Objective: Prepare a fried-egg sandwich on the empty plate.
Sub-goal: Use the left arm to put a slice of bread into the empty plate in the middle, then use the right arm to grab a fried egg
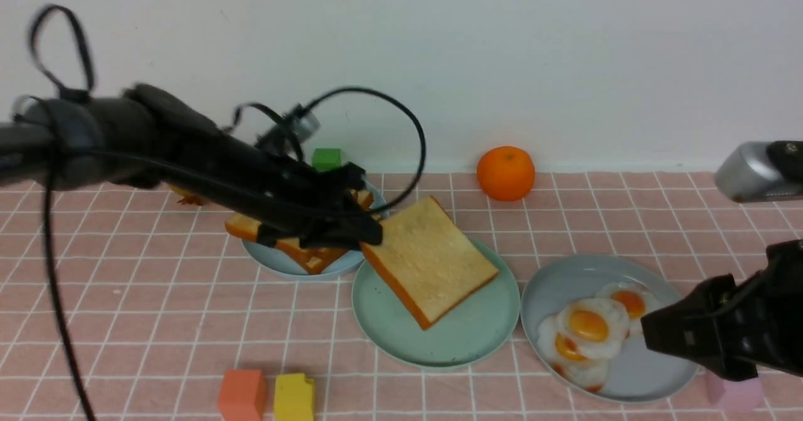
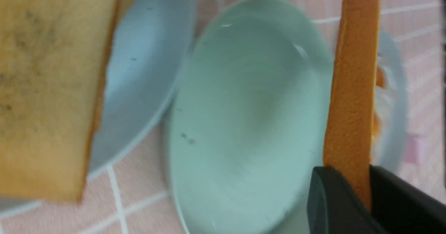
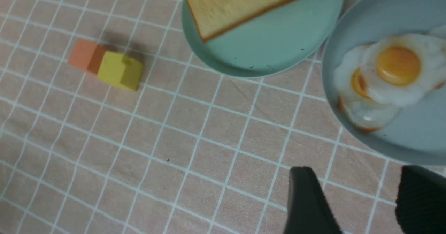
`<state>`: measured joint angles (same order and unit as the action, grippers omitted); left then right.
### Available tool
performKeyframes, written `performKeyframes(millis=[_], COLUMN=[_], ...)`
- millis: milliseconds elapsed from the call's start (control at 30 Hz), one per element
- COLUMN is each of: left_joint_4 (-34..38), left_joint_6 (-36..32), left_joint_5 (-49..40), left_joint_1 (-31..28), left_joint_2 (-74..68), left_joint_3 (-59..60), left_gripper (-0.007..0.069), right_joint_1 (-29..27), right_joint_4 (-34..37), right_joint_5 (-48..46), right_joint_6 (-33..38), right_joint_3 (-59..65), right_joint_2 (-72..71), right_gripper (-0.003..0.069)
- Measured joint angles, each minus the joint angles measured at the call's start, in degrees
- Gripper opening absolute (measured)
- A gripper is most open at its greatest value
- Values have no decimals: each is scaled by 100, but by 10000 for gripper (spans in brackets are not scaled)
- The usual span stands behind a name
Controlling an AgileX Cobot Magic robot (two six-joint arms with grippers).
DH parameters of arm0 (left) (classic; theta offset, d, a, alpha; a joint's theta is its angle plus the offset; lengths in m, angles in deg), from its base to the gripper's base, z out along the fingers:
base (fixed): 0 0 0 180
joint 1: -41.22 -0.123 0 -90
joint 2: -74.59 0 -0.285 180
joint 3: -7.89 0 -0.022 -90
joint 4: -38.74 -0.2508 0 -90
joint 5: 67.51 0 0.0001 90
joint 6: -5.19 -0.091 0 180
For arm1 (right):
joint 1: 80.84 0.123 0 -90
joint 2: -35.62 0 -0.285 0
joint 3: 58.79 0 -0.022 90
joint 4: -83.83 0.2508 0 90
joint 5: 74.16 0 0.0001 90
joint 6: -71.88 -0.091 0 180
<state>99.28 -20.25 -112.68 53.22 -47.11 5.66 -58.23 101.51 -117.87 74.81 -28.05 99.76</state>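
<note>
My left gripper (image 1: 370, 236) is shut on one edge of a golden toast slice (image 1: 426, 258) and holds it tilted just above the empty mint-green plate (image 1: 439, 339). The left wrist view has the slice's orange crust (image 2: 352, 87) pinched in the gripper (image 2: 362, 185) over the plate (image 2: 244, 105). Three fried eggs (image 1: 590, 324) lie overlapping on a grey-blue plate (image 1: 633, 377) to the right. Beside that plate, near the front, my right gripper (image 1: 652, 333) is open and empty over bare cloth (image 3: 359, 187). No assembled sandwich is in view.
A pale blue plate (image 1: 276, 264) behind the left gripper holds more toast slices (image 1: 307, 255). An orange (image 1: 505, 173) and a green block (image 1: 327, 158) sit by the wall. Orange (image 1: 241, 394) and yellow (image 1: 293, 397) blocks lie at the front, and a pink block (image 1: 734, 393) under the right arm.
</note>
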Motion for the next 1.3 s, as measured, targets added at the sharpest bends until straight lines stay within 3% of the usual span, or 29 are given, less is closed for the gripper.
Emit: performKeyframes(millis=[433, 600, 700, 733, 800, 933, 1100, 1167, 1300], left_joint_4=[26, -139, -173, -174, -249, -571, -1278, -2046, -2954], left_joint_6=[263, 317, 335, 337, 342, 350, 639, 1053, 1472], left_joint_5=[133, -42, -147, -159, -186, -225, -279, -338, -521], left_joint_1=[86, 133, 130, 130, 130, 36, -156, -217, -148], left_joint_2=[-282, -282, -276, -267, -173, 159, 515, 842, 1464], left_joint_3=[0, 0, 0, 0, 0, 0, -117, -198, -212], left_gripper=[139, 278, 426, 434, 532, 602, 604, 595, 585], right_joint_1=[0, 0, 0, 0, 0, 0, -5, -94, -361], right_joint_4=[-169, -516, -963, -985, -1335, -1863, -2082, -2084, -2073], right_joint_5=[2, 18, -93, -117, -277, -445, -221, -32, 178], right_joint_6=[-405, -456, -610, -633, -1047, -2129, -3572, -4382, -4806], right_joint_3=[0, 0, -100, -112, -293, -620, -689, -689, -786], right_joint_2=[0, 33, 236, 252, 512, 1046, 1594, 1968, 2457], right_gripper=[382, 382, 383, 384, 404, 477, 570, 608, 610])
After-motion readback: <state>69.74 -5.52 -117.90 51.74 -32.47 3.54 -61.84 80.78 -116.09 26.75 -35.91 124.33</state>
